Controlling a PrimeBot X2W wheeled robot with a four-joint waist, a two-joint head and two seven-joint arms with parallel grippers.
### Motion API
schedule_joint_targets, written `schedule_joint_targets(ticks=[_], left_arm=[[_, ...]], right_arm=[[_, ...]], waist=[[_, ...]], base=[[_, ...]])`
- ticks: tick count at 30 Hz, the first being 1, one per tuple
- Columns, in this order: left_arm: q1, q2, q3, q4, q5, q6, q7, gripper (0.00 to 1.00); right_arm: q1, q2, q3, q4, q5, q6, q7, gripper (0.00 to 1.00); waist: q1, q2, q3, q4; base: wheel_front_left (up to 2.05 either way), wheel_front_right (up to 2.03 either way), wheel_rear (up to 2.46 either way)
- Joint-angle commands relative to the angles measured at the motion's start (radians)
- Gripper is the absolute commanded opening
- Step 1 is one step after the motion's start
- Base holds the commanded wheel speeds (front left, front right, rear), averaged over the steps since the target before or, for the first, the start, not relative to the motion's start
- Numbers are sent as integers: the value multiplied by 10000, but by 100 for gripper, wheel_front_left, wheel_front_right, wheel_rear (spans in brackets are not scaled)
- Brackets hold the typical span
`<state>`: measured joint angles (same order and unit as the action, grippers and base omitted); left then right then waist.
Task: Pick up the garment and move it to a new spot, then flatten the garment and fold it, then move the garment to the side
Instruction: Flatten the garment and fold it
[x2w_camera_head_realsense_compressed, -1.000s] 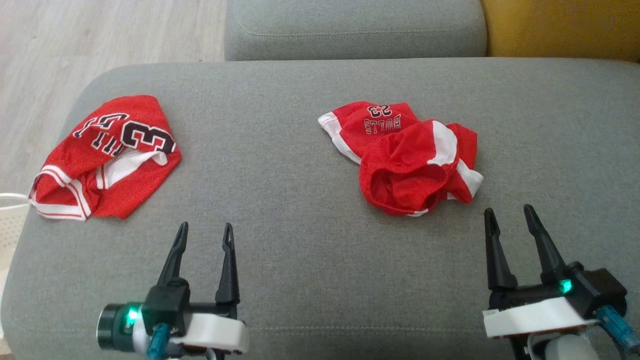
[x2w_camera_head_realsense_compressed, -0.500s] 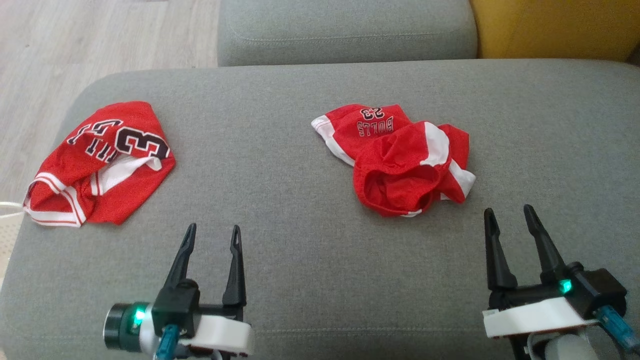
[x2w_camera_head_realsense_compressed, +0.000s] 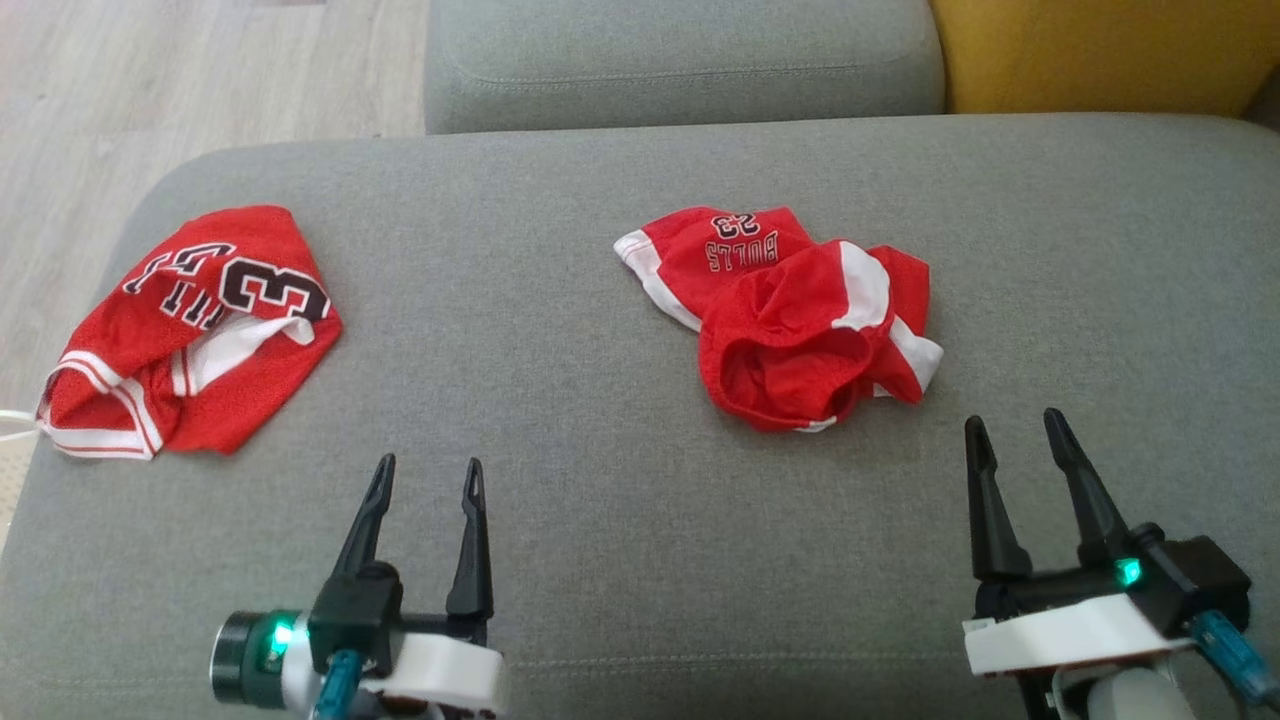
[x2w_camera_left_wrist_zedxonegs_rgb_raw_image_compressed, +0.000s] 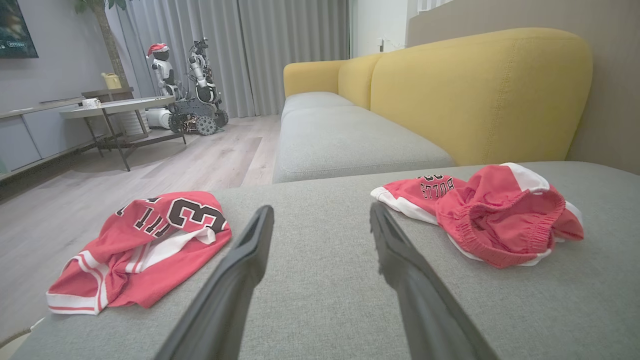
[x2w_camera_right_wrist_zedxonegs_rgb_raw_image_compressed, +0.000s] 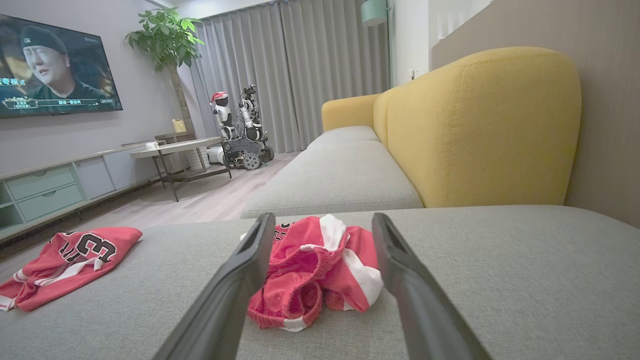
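Lying crumpled on a grey sofa seat (x2w_camera_head_realsense_compressed: 600, 560), the red shorts (x2w_camera_head_realsense_compressed: 800, 320) with white side panels are seen just right of centre in the head view. The right pincer (x2w_camera_head_realsense_compressed: 1012, 418) is shown at the lower right with its two dark fingers parted and nothing between them. The bundle lies up and to the left of it, near but not touched. In the right wrist view the shorts are framed straight ahead between the fingers. The bundle's long axis is slanted from upper left, where a printed leg is spread, to lower right, and the gathered waistband is turned toward the bottom of the frame. The left pincer (x2w_camera_head_realsense_compressed: 429, 463), also parted and empty, is placed at the lower left, well apart from the shorts. The right arm is therefore judged the nearer one for a pickup. A red jersey (x2w_camera_head_realsense_compressed: 190, 330) is laid at the left edge of the seat. Behind are seen a yellow backrest (x2w_camera_right_wrist_zedxonegs_rgb_raw_image_compressed: 480, 125), a wooden floor (x2w_camera_left_wrist_zedxonegs_rgb_raw_image_compressed: 150, 165), grey curtains (x2w_camera_right_wrist_zedxonegs_rgb_raw_image_compressed: 280, 75), a television (x2w_camera_right_wrist_zedxonegs_rgb_raw_image_compressed: 55, 65), a potted plant (x2w_camera_right_wrist_zedxonegs_rgb_raw_image_compressed: 165, 35) and another robot (x2w_camera_right_wrist_zedxonegs_rgb_raw_image_compressed: 240, 130).
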<state>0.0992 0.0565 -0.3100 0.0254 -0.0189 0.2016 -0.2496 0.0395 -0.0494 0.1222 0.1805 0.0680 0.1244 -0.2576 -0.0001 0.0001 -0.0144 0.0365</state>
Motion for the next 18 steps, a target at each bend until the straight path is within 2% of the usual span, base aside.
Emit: schedule_joint_targets(ticks=[1,6,9,10,18], left_arm=[[-472,-56,306,-204,-197,-109,-122,100],[-903,-59,96,16,-812,-616,-122,100],[-1373,-60,-340,236,-1388,-1124,-122,100],[-1373,-60,-340,236,-1388,-1124,-122,100],[-3242,-61,-1752,1522,-2879,-2332,-122,100]], right_arm=[[-337,-9,229,-410,54,63,-42,100],[-509,-9,176,-620,162,63,-42,100],[-702,-8,157,-840,195,63,-42,100],[-702,-8,157,-840,195,63,-42,100],[-1535,-8,245,-1690,221,63,-42,100]], waist=[[1,-1,36,-40],[1,-1,254,-270],[1,-1,474,-492],[1,-1,474,-492],[1,-1,1720,-1367]], base=[[0,0,0],[0,0,0],[0,0,0],[0,0,0],[0,0,0]])
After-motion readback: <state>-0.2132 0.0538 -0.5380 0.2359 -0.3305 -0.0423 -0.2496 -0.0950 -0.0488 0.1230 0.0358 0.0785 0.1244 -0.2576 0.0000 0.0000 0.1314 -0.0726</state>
